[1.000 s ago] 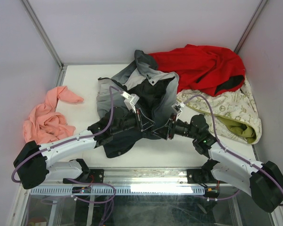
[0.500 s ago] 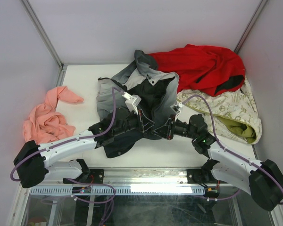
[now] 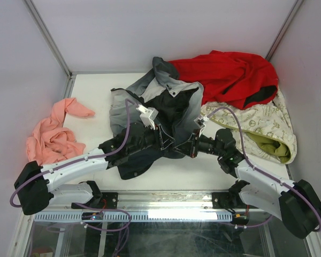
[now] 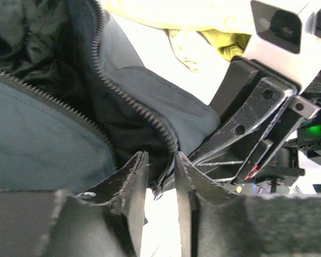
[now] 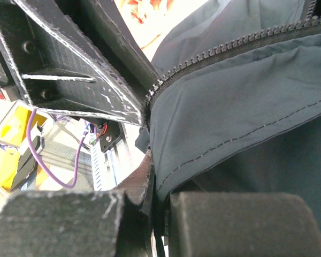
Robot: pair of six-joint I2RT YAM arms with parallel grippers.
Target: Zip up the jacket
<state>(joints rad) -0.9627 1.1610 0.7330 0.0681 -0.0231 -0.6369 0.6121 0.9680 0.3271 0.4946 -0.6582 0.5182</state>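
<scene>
The jacket (image 3: 166,104) lies open mid-table, grey shell out, black lining up. My two grippers meet at its near hem. The left gripper (image 3: 170,142) is narrowly open; in the left wrist view (image 4: 160,179) the bottom end of the zipper (image 4: 134,101) hangs between its fingertips, with white table showing in the gap. The right gripper (image 3: 188,145) is shut on the jacket's hem edge; in the right wrist view (image 5: 159,198) the grey fabric (image 5: 241,107) is pinched just below the zipper teeth (image 5: 230,48). The two grippers almost touch.
A red garment (image 3: 230,75) lies at the back right, touching the jacket's collar. A cream patterned cloth (image 3: 257,126) lies at the right, behind the right arm. A pink cloth (image 3: 53,134) lies at the left. Enclosure walls stand close on both sides.
The left gripper has begun to open and has barely moved. The right gripper has just closed on the hem and has barely moved.
</scene>
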